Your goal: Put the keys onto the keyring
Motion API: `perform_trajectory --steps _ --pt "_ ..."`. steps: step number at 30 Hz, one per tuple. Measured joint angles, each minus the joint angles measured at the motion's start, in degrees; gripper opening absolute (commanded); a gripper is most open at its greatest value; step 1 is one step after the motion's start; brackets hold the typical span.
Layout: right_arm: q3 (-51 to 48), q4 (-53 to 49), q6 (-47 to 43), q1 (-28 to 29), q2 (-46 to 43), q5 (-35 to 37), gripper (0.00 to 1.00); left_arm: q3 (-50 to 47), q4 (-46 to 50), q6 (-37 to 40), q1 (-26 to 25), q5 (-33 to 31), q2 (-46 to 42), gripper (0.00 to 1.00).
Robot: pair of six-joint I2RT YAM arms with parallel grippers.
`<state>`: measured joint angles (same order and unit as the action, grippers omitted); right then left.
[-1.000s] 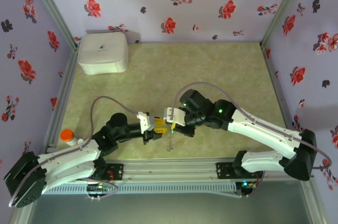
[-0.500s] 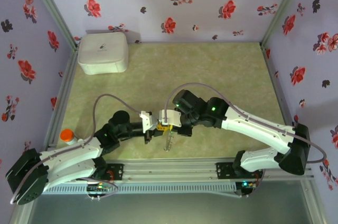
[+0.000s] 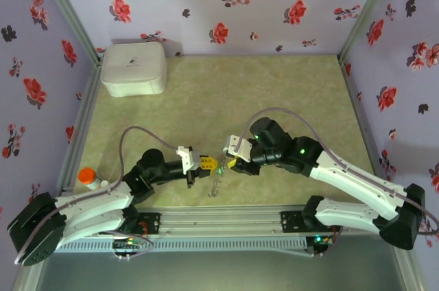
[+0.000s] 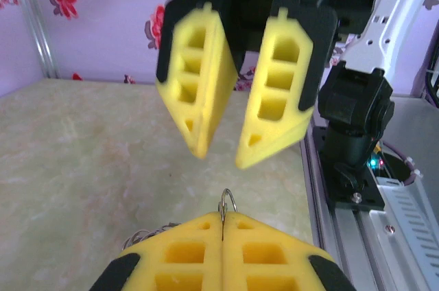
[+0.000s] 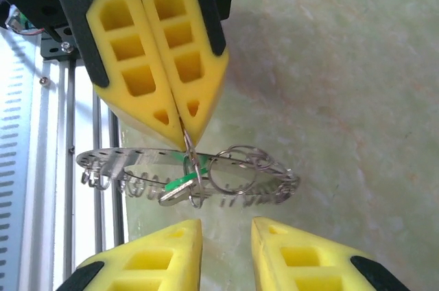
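Setting: flower-papered walls around a mottled green-beige table, with a white rounded box in the far left corner.
Keyring: the keyring hangs well above the table between my two grippers, near the table's front edge. It is a thin flat silver band with small hooks along its rim.
Key: the tiny green key sits against the band, right beside a cluster of thin wire loops. I cannot tell whether it is threaded on.
Left gripper: my left gripper has its fingers pressed together on a sliver of wire at the band's rim, so the whole keyring dangles from that pinch.
Right gripper: my right gripper faces it just beside the ring, with its jaws parted and nothing between them.
Handling: I judge the ring light and stiff, but free to swing and twist about its single pinch point. The wire loops look springy and slick. The key is small enough to slip from soft pads.
Where to hold: I would take the key flat across its faces, leaving its hole clear, and steady the band at the rim close to the loops.
Risk: a nudge could rotate the ring out of line or flick the key away.
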<state>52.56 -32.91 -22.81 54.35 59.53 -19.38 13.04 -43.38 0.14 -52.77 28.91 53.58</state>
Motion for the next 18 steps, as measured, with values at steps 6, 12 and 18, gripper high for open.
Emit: perform_trajectory --steps 6,12,18 --pt "-0.5 2.5 1.8 0.0 0.2 -2.2 0.25 0.0 -3.7 -2.9 0.0 -0.2 0.0 0.0" --pt "-0.5 3.6 2.6 0.0 0.8 -3.8 0.12 0.0 -4.6 -4.3 0.0 -0.2 0.0 0.0" --pt "-0.5 3.5 3.0 -0.2 0.9 -4.3 0.0 0.0 -4.7 -4.3 0.0 0.2 0.0 0.0"
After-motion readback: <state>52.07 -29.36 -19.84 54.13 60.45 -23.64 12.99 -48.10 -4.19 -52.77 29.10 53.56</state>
